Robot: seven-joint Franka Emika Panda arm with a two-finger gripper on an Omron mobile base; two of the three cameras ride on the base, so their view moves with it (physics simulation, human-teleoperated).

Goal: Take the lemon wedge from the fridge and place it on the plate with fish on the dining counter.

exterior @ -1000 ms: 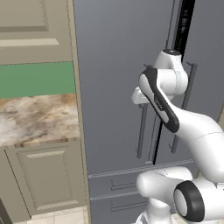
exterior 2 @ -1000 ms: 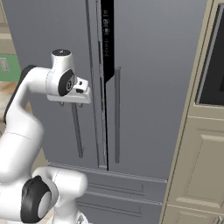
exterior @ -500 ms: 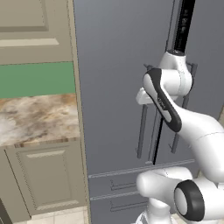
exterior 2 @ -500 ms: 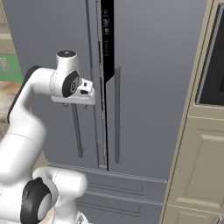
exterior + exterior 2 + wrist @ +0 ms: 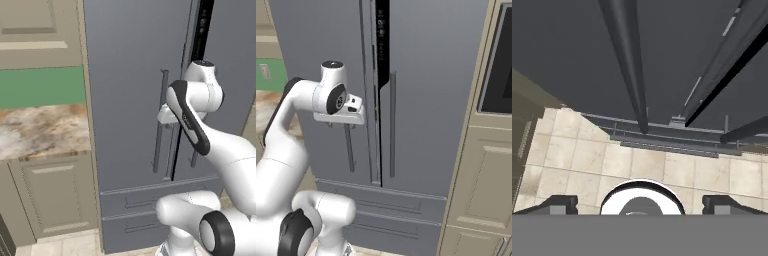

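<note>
The grey double-door fridge (image 5: 125,75) (image 5: 426,100) stands shut, so the lemon wedge is hidden. The plate with fish and the dining counter are out of view. My gripper (image 5: 162,117) (image 5: 342,121) hovers right at the left door's long dark handle (image 5: 159,125) (image 5: 349,150), roughly at its upper half. In the hand view the fingertips (image 5: 562,203) stand far apart, the gripper (image 5: 641,205) is open and holds nothing, and the handle (image 5: 629,65) runs up the middle above them. Whether the fingers touch the bar I cannot tell.
A narrow marbled countertop (image 5: 40,130) over beige cabinets (image 5: 50,195) adjoins the fridge on the left, with green wall (image 5: 40,87) behind. A dark oven (image 5: 501,60) in tall beige cabinetry (image 5: 486,190) flanks the right. Fridge drawers (image 5: 386,210) sit below the doors, above tiled floor (image 5: 587,155).
The hand has edged back from the left door's handle and dropped slightly. The fridge doors have stayed shut.
</note>
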